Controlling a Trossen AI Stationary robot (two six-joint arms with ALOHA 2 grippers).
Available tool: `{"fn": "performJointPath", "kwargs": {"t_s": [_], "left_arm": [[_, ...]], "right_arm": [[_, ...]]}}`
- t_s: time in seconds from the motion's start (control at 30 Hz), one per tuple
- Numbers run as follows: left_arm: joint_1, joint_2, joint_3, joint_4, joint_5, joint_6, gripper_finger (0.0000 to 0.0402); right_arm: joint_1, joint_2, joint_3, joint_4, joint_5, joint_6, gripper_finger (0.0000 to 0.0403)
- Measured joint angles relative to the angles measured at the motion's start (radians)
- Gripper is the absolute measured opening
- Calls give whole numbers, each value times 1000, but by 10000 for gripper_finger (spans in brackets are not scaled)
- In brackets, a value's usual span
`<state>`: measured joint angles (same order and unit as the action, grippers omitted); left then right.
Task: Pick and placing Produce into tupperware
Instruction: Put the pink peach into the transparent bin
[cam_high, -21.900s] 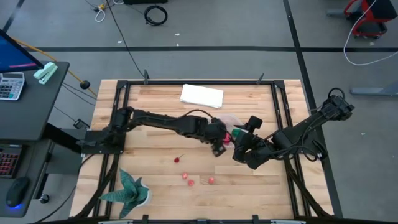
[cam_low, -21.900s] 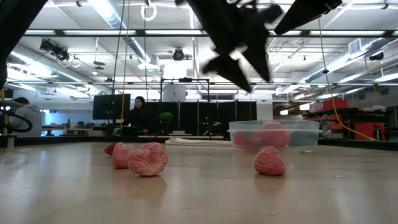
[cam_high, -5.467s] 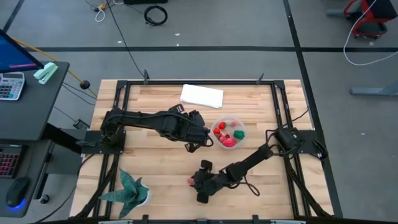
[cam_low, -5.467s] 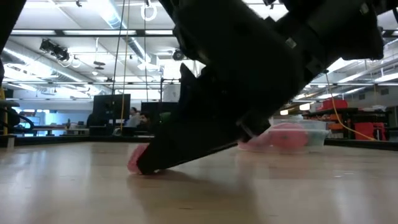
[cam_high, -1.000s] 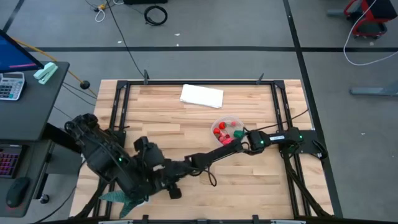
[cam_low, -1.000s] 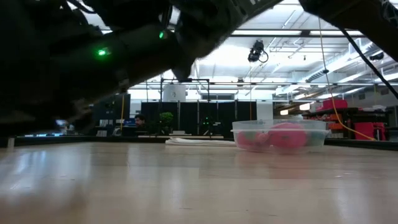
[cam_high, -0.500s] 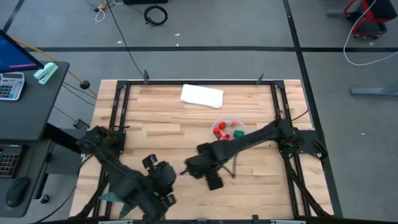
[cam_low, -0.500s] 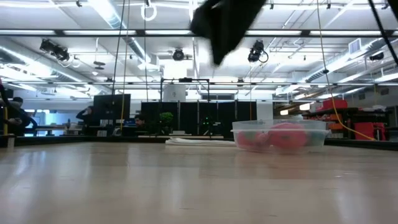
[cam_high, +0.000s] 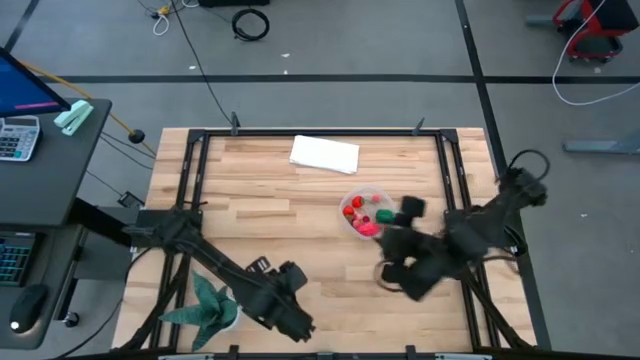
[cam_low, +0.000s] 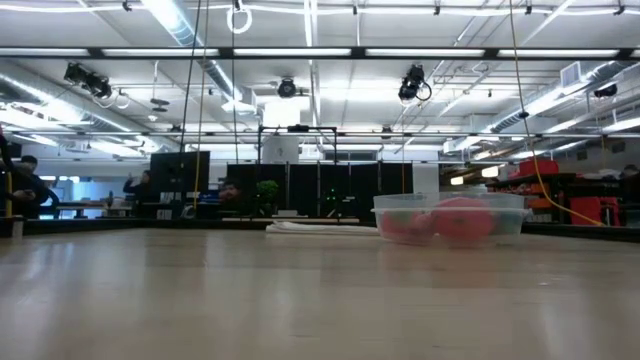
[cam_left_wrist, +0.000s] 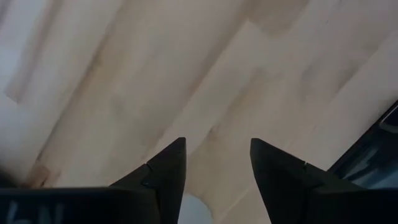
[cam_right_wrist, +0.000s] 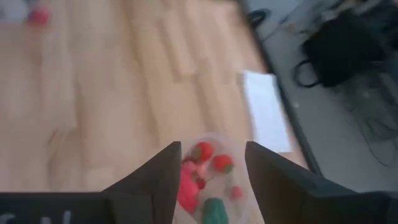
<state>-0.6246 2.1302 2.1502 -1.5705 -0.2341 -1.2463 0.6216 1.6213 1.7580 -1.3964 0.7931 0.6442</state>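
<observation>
The tupperware (cam_high: 365, 213), a round clear tub, stands right of the table's middle with red, pink and green produce (cam_right_wrist: 202, 177) inside; the low view shows its pink contents (cam_low: 462, 220). My left gripper (cam_high: 295, 318) points down over bare wood near the front edge, open, with nothing between its fingers (cam_left_wrist: 214, 155). My right gripper (cam_high: 392, 262) hangs raised just to the near right of the tub, open and empty (cam_right_wrist: 208, 158), slanting down toward it. A small red blur (cam_right_wrist: 38, 15) lies farther toward the table's left.
A flat white cloth (cam_high: 324, 154) lies at the far middle of the table. A spiky teal potted plant (cam_high: 210, 305) stands at the near left corner, close to my left arm. Black frame rails (cam_high: 190, 180) run along the table's sides.
My right gripper has drawn back from the near middle toward the table's right edge, rising and leaving the low view. My left gripper has gone down and toward the right along the front edge, tipping to point more steeply down. The tub has stayed put.
</observation>
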Motion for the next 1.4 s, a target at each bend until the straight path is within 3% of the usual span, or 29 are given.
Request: {"fn": "performJointPath", "kwargs": {"t_s": [0.2, 0.43, 0.67, 0.93, 1.4], "left_arm": [[23, 58, 0, 0, 59, 22, 199], [69, 86, -26, 4, 218, 28, 195], [94, 81, -295, 1, 476, 97, 203], [94, 79, -493, 80, 624, 252, 197], [91, 77, -637, 249, 658, 274, 222]], "right_arm": [[132, -216, -330, 53, 238, 308, 187], [165, -360, -608, 135, 302, 402, 187], [128, -437, -649, 142, 321, 350, 187], [97, -455, -649, 160, 385, 320, 187], [52, -455, -649, 166, 386, 289, 187]]}}
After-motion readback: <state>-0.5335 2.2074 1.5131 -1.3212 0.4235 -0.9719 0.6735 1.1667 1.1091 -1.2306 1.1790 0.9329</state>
